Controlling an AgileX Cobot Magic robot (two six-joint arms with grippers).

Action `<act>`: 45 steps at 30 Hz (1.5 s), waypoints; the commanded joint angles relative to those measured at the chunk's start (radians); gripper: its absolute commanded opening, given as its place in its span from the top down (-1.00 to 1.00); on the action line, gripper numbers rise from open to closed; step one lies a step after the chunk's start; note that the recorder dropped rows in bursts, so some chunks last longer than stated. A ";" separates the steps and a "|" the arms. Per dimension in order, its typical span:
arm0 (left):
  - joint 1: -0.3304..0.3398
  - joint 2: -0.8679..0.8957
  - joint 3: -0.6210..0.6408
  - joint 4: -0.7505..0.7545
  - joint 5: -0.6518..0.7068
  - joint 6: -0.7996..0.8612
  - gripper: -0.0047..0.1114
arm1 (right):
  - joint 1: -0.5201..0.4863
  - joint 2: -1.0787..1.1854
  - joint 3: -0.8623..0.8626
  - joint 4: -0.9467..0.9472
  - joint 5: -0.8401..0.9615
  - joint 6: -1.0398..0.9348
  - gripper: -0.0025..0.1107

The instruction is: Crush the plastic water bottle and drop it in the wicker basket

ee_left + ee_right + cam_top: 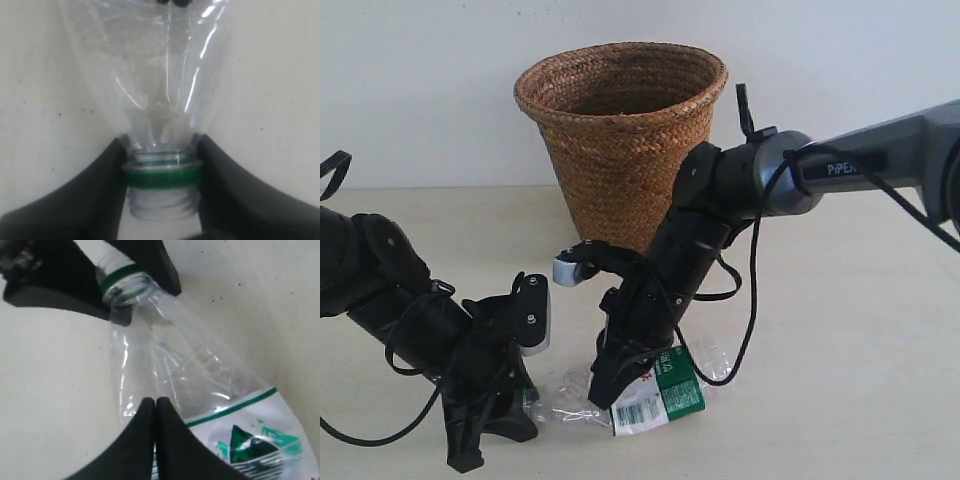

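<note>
1 bottle: neck in L pincer, closed R pincer against midbody

Left arm: matte black all over, chunky rounded links, thin black cables looping off it. Right arm: a grey metallic tube with white PiPER lettering, black joints below and a long black cable. There's a silver-grey block at each wrist, possibly cameras. Small round screws dot the bracket. The fingers are black and tapered.
</note>
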 commanded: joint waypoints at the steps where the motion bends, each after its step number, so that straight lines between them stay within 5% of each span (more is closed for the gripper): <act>1: 0.000 0.024 0.010 0.023 0.006 -0.009 0.84 | -0.001 0.065 -0.020 -0.143 -0.071 0.199 0.96; 21: 0.000 0.024 0.010 0.023 0.010 -0.019 0.84 | -0.046 0.153 -0.075 -0.289 0.000 0.546 0.96; 45: 0.000 -0.015 0.010 0.042 0.020 -0.011 0.84 | -0.081 -0.199 -0.066 -0.273 0.130 0.507 0.96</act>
